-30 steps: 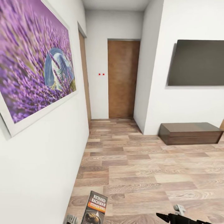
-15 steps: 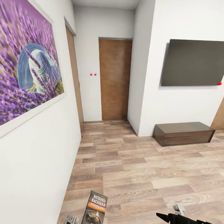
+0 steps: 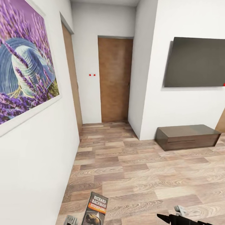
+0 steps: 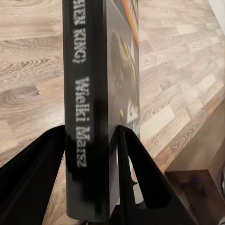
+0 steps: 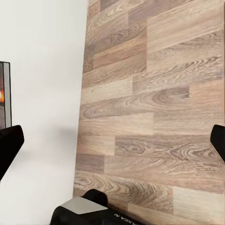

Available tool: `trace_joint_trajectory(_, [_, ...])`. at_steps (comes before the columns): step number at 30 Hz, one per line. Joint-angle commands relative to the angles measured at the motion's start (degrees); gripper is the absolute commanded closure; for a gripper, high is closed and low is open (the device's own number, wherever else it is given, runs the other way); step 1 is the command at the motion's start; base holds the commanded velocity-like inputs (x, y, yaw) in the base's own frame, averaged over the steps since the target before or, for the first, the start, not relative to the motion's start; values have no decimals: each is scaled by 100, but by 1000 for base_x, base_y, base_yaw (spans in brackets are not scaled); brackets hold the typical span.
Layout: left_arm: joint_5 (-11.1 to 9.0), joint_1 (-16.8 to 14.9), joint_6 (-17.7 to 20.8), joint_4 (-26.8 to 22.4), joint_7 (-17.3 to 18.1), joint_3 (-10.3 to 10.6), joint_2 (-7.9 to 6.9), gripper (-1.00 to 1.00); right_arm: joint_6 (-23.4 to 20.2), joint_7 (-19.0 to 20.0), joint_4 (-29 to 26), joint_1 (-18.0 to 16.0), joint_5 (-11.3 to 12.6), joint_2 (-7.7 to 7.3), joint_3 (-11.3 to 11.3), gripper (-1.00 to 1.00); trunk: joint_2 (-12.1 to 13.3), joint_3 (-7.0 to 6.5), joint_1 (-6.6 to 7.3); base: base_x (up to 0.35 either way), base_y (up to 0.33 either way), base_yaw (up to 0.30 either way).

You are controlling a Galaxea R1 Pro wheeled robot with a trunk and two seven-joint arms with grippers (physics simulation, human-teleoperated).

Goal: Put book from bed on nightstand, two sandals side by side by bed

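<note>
Book (image 4: 91, 117) upright between left gripper (image 4: 89, 140) fingers

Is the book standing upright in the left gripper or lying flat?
Upright: the book stands on end, cover lettering upright, its spine clamped between the left gripper fingers.

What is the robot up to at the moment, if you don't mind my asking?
It is carrying the book through the room. The left gripper is shut on the book, holding it upright by its lower end. The right gripper is open and holds nothing. Ahead are a wood-plank floor, a brown door, a dark wall screen and a long low dark dresser.
</note>
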State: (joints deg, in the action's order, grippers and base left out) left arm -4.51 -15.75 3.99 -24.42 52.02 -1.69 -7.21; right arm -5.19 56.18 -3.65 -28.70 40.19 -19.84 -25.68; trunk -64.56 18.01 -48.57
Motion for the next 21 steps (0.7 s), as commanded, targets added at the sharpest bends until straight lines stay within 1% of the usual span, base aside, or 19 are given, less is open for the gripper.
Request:
trace_joint_trajectory(1, [-41,-5,41,-1,27,-15,1,100,-56,17,-4,-4,60,-3,-34,-100,-4,7,-4,325,0,-104])
trace_joint_trajectory(5, [-41,-6,42,-1,27,-15,1,100,-59,21,-4,-4,60,-3,-34,-100,-4,7,-4,325,0,-195])
trace_joint_trajectory(8, [-41,-6,41,-1,27,-15,1,100,-58,22,-4,-4,60,-3,-34,-100,-4,7,-4,325,0,-117])
trace_joint_trajectory(18, [-41,-3,41,-1,27,-15,1,100,-57,38,-4,-4,63,-3,-34,-100,-4,7,-4,325,0,-22])
trace_joint_trajectory(21, [-41,-4,41,-1,27,-15,1,100,-59,33,-4,-4,65,-3,-34,-100,-4,7,-4,325,0,-174])
